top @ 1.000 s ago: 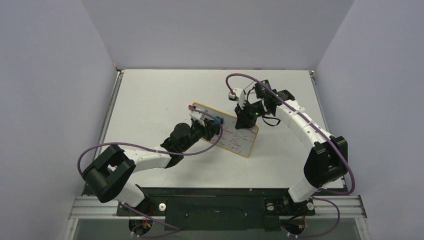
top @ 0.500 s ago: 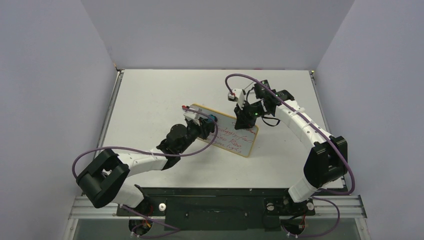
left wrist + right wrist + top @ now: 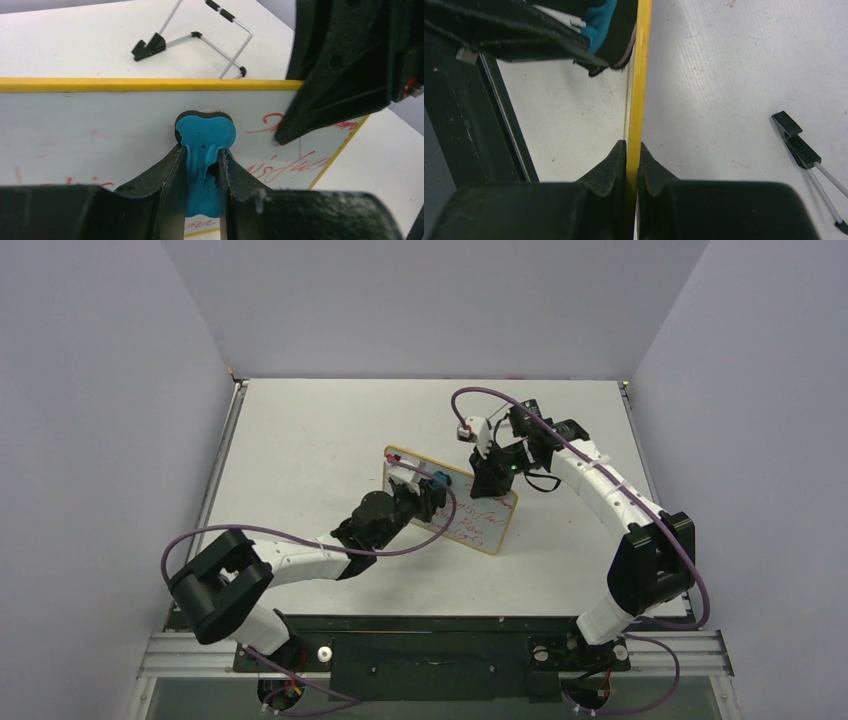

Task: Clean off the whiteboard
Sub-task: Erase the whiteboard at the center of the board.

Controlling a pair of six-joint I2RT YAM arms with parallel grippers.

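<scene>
The whiteboard [image 3: 482, 524] stands tilted at mid-table, with red handwriting on its right and lower part. My left gripper [image 3: 433, 487] is shut on a blue-and-black eraser [image 3: 441, 478]. In the left wrist view the eraser [image 3: 205, 134] is pressed flat against the whiteboard [image 3: 90, 131] just under its yellow top edge, squeezed in my left gripper [image 3: 201, 151]. Red lines show to its right. My right gripper [image 3: 490, 484] is shut on the board's upper edge. In the right wrist view my right gripper [image 3: 633, 146] clamps the yellow frame [image 3: 640, 75].
A wire stand with black feet [image 3: 200, 36] lies on the table behind the board; one foot [image 3: 796, 141] shows in the right wrist view. The right gripper's black body [image 3: 350, 60] hangs close to the eraser's right. Grey walls enclose the table [image 3: 300, 430].
My left arm carried the eraser left along the board's top, then back right past where it began. The right gripper and the board have stayed put.
</scene>
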